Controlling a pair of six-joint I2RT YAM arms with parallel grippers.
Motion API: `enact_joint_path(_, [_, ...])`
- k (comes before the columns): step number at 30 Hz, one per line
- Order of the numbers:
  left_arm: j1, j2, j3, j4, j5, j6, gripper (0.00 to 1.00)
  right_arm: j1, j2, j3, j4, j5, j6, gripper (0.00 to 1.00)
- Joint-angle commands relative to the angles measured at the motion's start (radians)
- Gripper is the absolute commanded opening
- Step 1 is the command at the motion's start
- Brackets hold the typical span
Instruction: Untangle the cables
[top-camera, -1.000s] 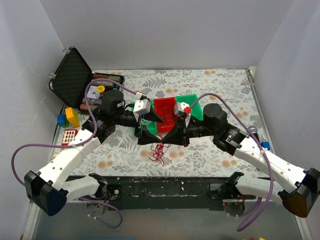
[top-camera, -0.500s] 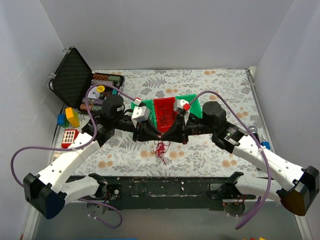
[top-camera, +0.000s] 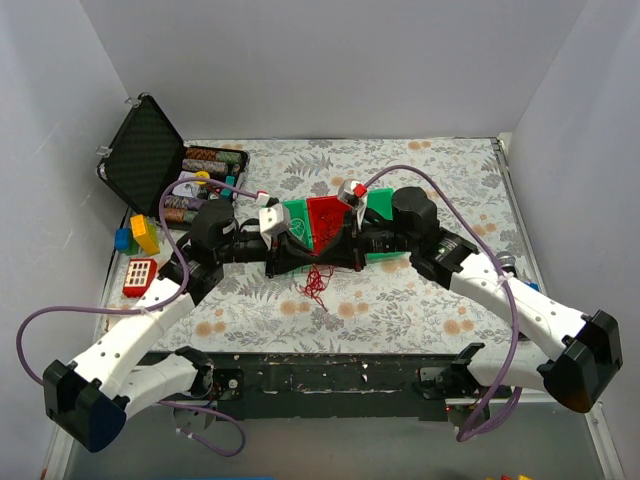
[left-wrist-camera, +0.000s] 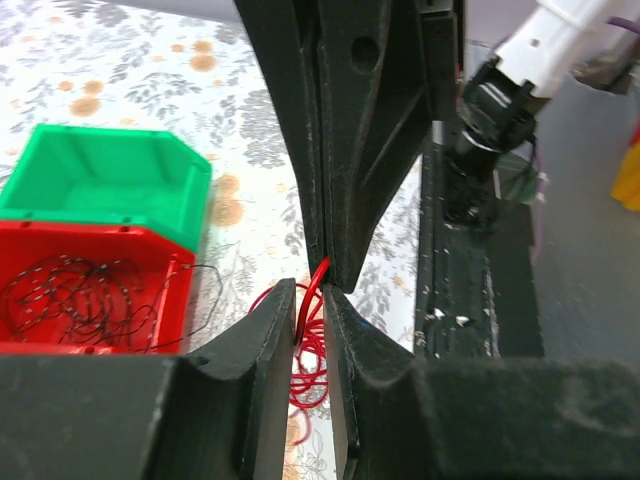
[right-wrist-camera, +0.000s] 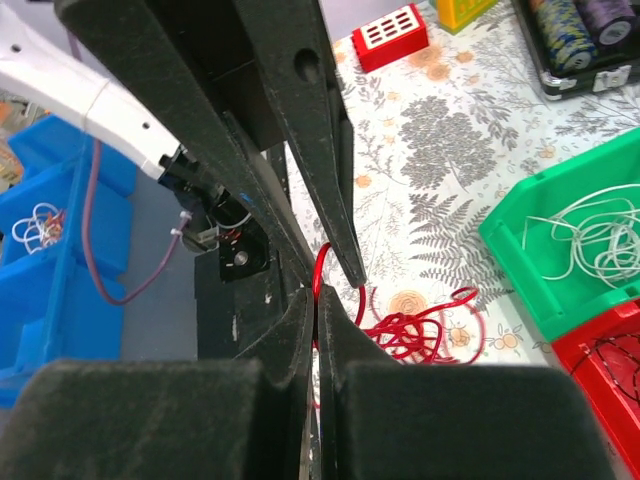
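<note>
The cables (top-camera: 316, 284) are a small tangle of thin red wire loops, hanging just below the two grippers over the flowered table. My left gripper (top-camera: 305, 262) and right gripper (top-camera: 326, 262) meet tip to tip above the tangle. In the left wrist view the left gripper (left-wrist-camera: 310, 292) is shut on one red strand, and more red loops (left-wrist-camera: 312, 365) dangle beneath. In the right wrist view the right gripper (right-wrist-camera: 317, 290) pinches the same red strand, with the tangle (right-wrist-camera: 415, 330) lying to its right.
A red bin (top-camera: 322, 222) holding thin black wires stands just behind the grippers, with green bins (top-camera: 385, 205) beside it; one green bin (right-wrist-camera: 500, 235) holds white wire. An open black case (top-camera: 148, 150) and toy blocks (top-camera: 140, 235) are at the far left.
The left gripper swung in toward the right gripper and shut on the red strand. Both arms shifted a little away from the bases, carrying the tangle with them.
</note>
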Motion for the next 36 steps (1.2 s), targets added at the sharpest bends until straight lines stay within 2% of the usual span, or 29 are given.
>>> enact_joint_path(1, [-0.029,0.026,-0.047,0.152,-0.228,-0.079,0.17,0.050,0.015,0.128,0.294,-0.072,0.089,0.01])
enact_joint_path(6, [-0.031,0.032,-0.074,0.223,-0.314,-0.140,0.18,0.069,0.033,0.147,0.331,-0.074,0.115,0.01])
enact_joint_path(8, [-0.029,0.030,-0.083,0.247,-0.346,-0.163,0.21,0.075,0.036,0.153,0.342,-0.074,0.121,0.01])
enact_joint_path(10, [-0.029,0.033,-0.085,0.258,-0.375,-0.185,0.30,0.083,0.036,0.159,0.344,-0.075,0.121,0.01])
enact_joint_path(16, [-0.028,0.041,-0.088,0.280,-0.380,-0.246,0.41,0.092,0.030,0.159,0.366,-0.080,0.140,0.01])
enact_joint_path(21, [-0.031,0.046,-0.097,0.301,-0.377,-0.310,0.45,0.096,0.042,0.179,0.417,-0.098,0.178,0.01])
enact_joint_path(24, [-0.029,0.041,-0.111,0.318,-0.484,-0.335,0.47,0.099,0.050,0.191,0.454,-0.117,0.206,0.01])
enact_joint_path(26, [-0.029,0.041,-0.113,0.318,-0.553,-0.347,0.55,0.101,0.047,0.196,0.454,-0.111,0.207,0.01])
enact_joint_path(28, [-0.028,0.041,-0.106,0.301,-0.517,-0.341,0.61,0.103,0.043,0.199,0.452,-0.101,0.204,0.01])
enact_joint_path(30, [-0.028,0.035,-0.114,0.296,-0.388,-0.355,0.71,0.101,0.038,0.205,0.451,-0.097,0.201,0.01])
enact_joint_path(32, [-0.029,0.027,-0.128,0.313,-0.250,-0.357,0.73,0.103,0.038,0.212,0.452,-0.088,0.201,0.01])
enact_joint_path(36, [-0.029,0.018,-0.163,0.316,-0.233,-0.337,0.70,0.101,0.042,0.229,0.477,-0.083,0.224,0.01])
